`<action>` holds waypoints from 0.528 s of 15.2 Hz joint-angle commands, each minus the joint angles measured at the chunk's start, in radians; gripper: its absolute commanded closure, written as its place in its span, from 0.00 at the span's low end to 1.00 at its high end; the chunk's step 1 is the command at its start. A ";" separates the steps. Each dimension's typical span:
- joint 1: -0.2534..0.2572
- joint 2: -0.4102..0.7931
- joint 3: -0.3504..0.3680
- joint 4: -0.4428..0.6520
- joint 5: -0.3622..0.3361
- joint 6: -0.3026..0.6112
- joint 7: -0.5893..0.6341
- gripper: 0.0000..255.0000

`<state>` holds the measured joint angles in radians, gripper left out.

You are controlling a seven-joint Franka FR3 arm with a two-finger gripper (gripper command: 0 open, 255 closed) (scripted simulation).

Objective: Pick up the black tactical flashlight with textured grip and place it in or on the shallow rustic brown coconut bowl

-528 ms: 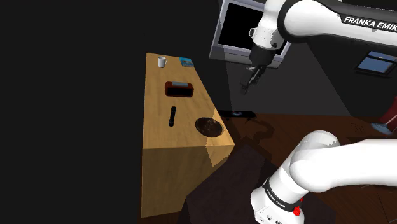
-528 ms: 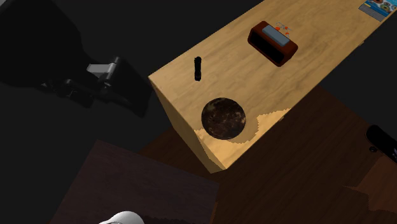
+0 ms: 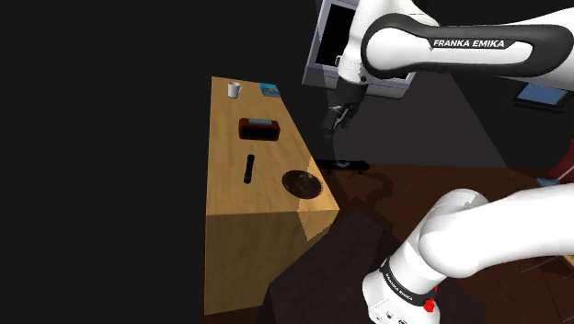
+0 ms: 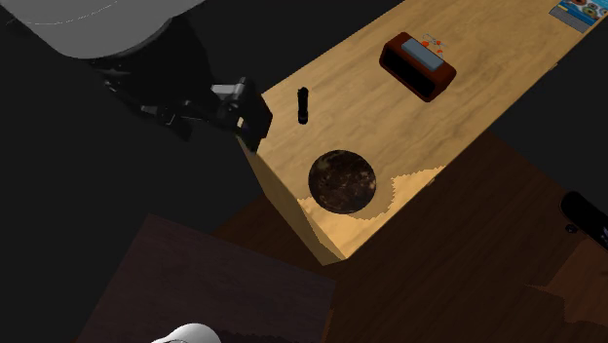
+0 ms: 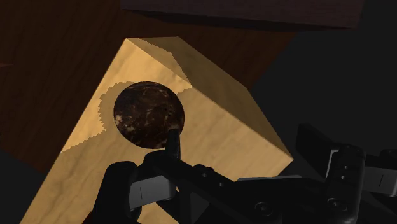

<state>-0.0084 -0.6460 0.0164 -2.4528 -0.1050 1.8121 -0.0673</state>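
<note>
**Shoulder view.** The black flashlight (image 3: 249, 167) is shown lying flat near the middle of the wooden table (image 3: 225, 207). The dark brown bowl (image 3: 302, 183) is set near it toward the view's right, apart from it and empty. A red-brown box (image 3: 259, 128) and a white cup (image 3: 234, 89) are placed farther back. The gripper (image 3: 333, 120) is held in the air beyond the table's right edge, well apart from the flashlight. How far it is open cannot be read from here.

**Second exterior view.** The flashlight is seen on the tabletop and the bowl close to the table's corner, the two not touching. The dark hand is drawn over the table's long edge at the view's left, beside the flashlight in the picture. Its height above the wood cannot be judged.

**Wrist view.** The two fingers (image 5: 121, 188) are shown standing wide apart, with nothing clasped between them. The flashlight is hidden behind the hand.

**Progress.** No part of the task is judged complete: the flashlight is untouched and the bowl holds nothing. The approach is taken to be the step in hand. The descent, the grasp, the lift, the carry to the bowl and the release are all left to do.
</note>
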 commanded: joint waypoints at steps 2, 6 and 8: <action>-0.001 0.112 -0.003 0.008 0.004 0.104 0.010 0.00; -0.004 0.263 -0.010 0.044 0.009 0.219 0.016 0.00; -0.005 0.341 -0.013 0.070 0.012 0.270 0.018 0.00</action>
<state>-0.0140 -0.3390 0.0030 -2.3904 -0.0960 2.0554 -0.0525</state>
